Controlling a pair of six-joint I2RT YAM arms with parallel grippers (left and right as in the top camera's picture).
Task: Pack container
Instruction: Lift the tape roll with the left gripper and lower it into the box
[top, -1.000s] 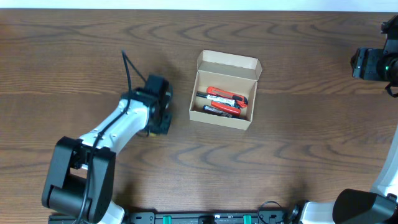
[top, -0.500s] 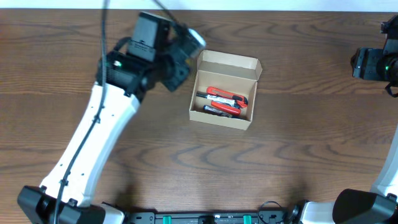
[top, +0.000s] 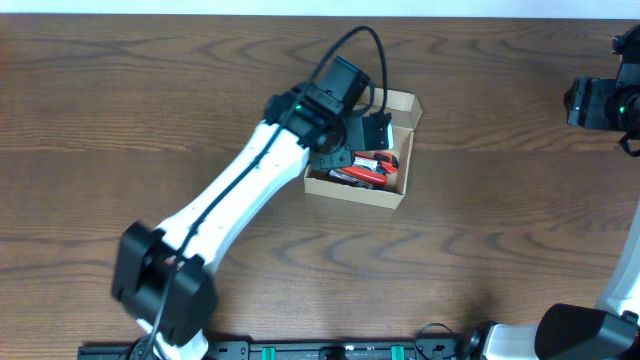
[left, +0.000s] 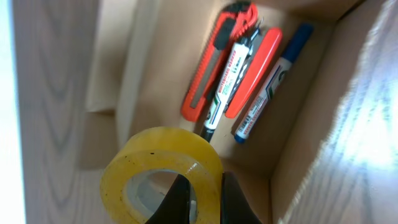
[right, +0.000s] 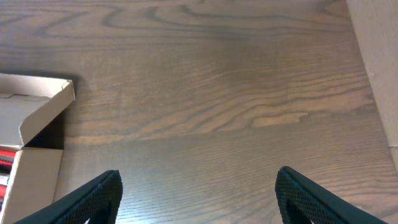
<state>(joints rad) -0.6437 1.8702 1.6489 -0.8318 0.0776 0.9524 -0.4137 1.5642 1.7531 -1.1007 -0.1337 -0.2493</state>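
1. Container (top: 355, 193): sits near the counter's middle, slightly toward the far edge, with its flap lid standing open on the far side.
2. Your left fingers (left: 180, 202) are clenched on a yellow tape roll (left: 163, 158), held over the container's open top.
3. Inside you see two red cutters (left: 211, 62), a white pen (left: 227, 78) and a blue-capped marker (left: 267, 87), lying side by side.
4. Your right fingers (right: 99, 199) are spread wide, grasping nothing, by the counter's right edge.
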